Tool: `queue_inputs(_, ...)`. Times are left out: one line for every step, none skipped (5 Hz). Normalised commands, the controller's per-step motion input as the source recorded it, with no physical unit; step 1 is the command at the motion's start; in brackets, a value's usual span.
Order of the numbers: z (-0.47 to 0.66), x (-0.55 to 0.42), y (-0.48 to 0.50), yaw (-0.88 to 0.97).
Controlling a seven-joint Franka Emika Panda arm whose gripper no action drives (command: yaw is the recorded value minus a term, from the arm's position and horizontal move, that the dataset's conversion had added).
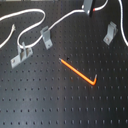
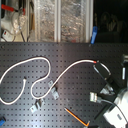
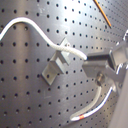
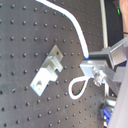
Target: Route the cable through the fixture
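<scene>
The white cable [image 1: 30, 22] snakes over the black pegboard, and its red band [image 1: 98, 9] is partway along. My gripper [image 1: 90, 6] is shut on the cable away from the red band and holds that part above the board. In the second exterior view the cable [image 2: 65, 72] loops from the left to the gripper [image 2: 101, 69]. In the first wrist view the cable [image 3: 30, 25] passes to the right of a grey fixture [image 3: 56, 64] and enters the gripper [image 3: 98, 67]. I cannot tell if it sits in the slot. The second wrist view shows the cable [image 4: 75, 22], fixture [image 4: 47, 70] and gripper [image 4: 93, 67].
Three grey fixtures stand on the board: two at the first exterior view's left [image 1: 20, 55] [image 1: 46, 36] and one at the right [image 1: 111, 34]. A rigid orange bent rod [image 1: 77, 71] lies mid-board. Shelves with clutter [image 2: 60, 20] stand behind the board.
</scene>
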Motion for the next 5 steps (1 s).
queue_inputs(0.24, 0.083, -0.025, 0.0)
queue_inputs(0.5, 0.053, -0.014, -0.19)
queue_inputs(0.0, -0.009, -0.009, 0.0)
queue_inputs(0.49, -0.074, 0.082, -0.08)
queue_inputs(0.5, -0.262, 0.053, 0.0)
